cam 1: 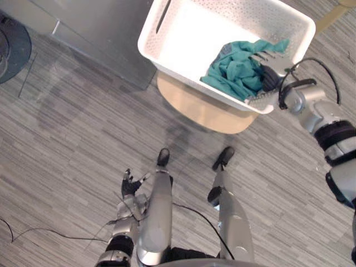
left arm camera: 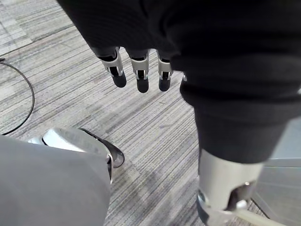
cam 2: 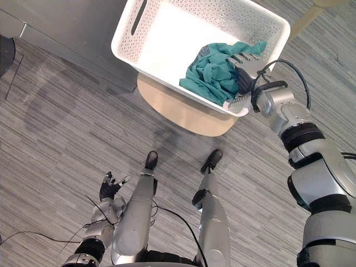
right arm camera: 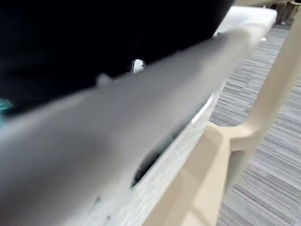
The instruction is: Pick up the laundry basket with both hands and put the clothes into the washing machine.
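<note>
Your left hand (cam 1: 129,186) hangs low over the floor, fingers (left arm camera: 138,77) relaxed and spread, grasping nothing. The white laundry basket (cam 1: 186,41) sits on a beige stool (cam 1: 194,105), with the teal clothes (cam 1: 236,69) bunched in its right end. Your right hand (cam 1: 271,75) rests on the basket's right rim, fingers (cam 1: 270,55) straight over the clothes, released.

Head stereo pair downward over shared basket (cam 1: 222,12) and floor (cam 1: 72,139); wrist cameras close on floor, basket rim.
</note>
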Controlling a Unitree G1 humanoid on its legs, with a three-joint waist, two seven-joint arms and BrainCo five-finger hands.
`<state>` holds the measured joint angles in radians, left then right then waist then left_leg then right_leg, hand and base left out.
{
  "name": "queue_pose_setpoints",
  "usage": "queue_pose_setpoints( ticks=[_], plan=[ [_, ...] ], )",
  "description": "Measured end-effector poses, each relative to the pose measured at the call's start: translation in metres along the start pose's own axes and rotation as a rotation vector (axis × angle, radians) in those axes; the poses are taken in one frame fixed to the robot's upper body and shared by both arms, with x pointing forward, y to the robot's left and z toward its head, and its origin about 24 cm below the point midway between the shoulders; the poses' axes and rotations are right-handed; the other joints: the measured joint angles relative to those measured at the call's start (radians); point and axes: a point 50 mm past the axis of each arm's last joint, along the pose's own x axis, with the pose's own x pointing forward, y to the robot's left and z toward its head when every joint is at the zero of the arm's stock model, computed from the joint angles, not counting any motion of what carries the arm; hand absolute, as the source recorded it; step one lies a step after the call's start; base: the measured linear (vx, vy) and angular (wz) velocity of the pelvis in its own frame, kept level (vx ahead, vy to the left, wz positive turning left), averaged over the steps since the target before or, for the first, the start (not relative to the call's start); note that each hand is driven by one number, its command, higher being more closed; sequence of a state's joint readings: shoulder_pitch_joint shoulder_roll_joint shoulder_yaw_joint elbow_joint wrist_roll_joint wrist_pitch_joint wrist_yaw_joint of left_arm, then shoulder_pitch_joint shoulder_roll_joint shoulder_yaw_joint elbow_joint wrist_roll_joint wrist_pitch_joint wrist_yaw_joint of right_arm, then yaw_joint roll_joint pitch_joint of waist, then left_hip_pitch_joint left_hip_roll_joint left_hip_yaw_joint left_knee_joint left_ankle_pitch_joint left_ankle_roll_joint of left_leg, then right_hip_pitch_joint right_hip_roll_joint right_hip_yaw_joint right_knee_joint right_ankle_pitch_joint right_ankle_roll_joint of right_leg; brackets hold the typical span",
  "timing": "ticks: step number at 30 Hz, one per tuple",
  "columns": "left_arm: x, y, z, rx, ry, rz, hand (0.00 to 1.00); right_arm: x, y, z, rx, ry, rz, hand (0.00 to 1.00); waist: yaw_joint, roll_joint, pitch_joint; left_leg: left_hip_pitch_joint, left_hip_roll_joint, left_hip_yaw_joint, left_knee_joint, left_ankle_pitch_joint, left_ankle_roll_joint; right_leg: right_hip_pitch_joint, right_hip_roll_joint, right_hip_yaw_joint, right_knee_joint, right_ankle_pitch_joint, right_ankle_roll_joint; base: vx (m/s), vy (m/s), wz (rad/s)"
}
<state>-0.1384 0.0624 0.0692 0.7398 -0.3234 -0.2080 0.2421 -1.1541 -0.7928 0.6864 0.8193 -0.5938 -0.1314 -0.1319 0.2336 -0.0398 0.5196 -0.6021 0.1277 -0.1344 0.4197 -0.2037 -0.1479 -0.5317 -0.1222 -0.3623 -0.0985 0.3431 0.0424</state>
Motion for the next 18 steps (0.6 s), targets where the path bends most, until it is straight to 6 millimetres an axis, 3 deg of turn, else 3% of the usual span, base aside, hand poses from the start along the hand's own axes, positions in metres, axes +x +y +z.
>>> queue_pose_setpoints(
  ticks=[5, 6, 18],
  plan=[
    [0.000, -0.004, 0.000, -0.030, 0.002, -0.003, 0.00, 0.002, 0.000, 0.005, -0.026, -0.015, 0.010, 0.00, 0.002, 0.000, 0.000, -0.019, 0.010, -0.015, 0.001, 0.002, -0.003, -0.004, 0.001, -0.019, 0.000, -0.002, 0.002, -0.08, 0.070, 0.09],
    [0.000, -0.004, 0.001, -0.031, 0.000, -0.004, 0.00, 0.003, 0.000, 0.006, -0.024, -0.017, 0.009, 1.00, 0.002, 0.000, 0.000, -0.022, 0.011, -0.021, 0.000, 0.004, -0.005, -0.004, 0.001, -0.023, 0.000, -0.003, 0.004, -0.05, 0.060, 0.12],
    [0.000, -0.027, 0.021, -0.057, -0.082, -0.077, 0.00, 0.008, -0.002, 0.008, 0.036, 0.010, -0.006, 1.00, 0.008, 0.000, 0.000, -0.027, 0.015, -0.052, -0.068, 0.067, -0.028, -0.019, -0.001, -0.047, 0.000, -0.014, 0.019, -0.06, 0.039, 0.10]
  ],
)
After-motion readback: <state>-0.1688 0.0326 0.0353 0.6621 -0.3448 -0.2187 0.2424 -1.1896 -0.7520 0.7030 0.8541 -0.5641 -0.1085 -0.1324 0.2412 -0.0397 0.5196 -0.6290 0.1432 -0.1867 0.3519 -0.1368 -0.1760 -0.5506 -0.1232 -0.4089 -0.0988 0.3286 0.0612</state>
